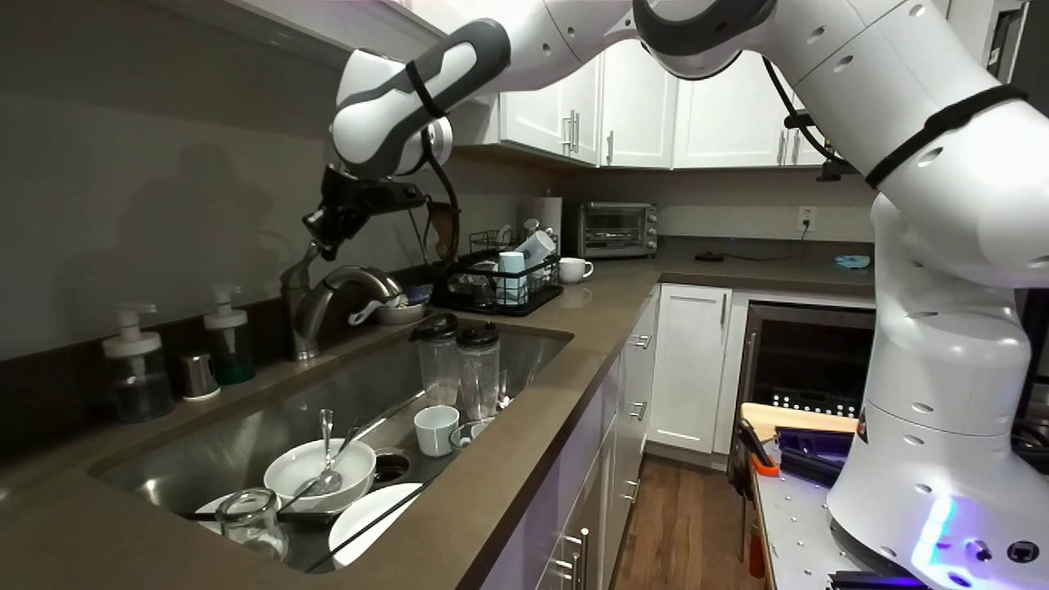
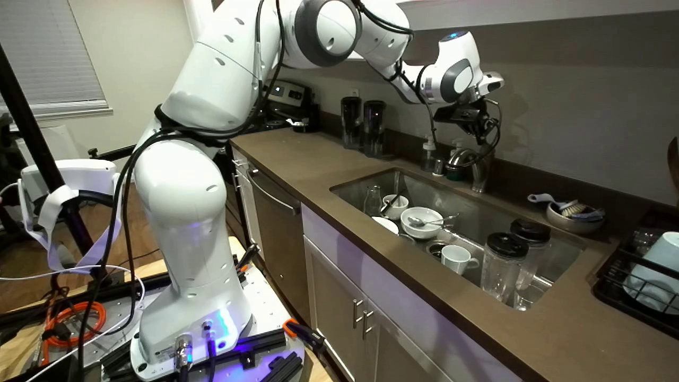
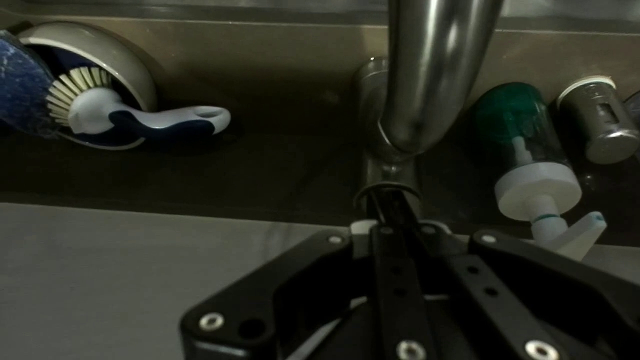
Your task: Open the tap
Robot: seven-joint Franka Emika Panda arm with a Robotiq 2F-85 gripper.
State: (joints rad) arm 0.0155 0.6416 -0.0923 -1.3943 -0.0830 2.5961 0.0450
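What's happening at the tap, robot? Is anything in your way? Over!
Tool looks shut, right by the top of the tap; can't tell if they touch. No water showing. Green pump bottle beside it, not in between.

The Panda arm (image 2: 180, 183) is cased in white with grey joint covers (image 2: 305, 34), black cables (image 2: 204, 132) strapped along it; its base (image 2: 188, 321) is lit blue, the black Robotiq gripper (image 3: 390, 200) dotted with silver screws (image 3: 211, 321).
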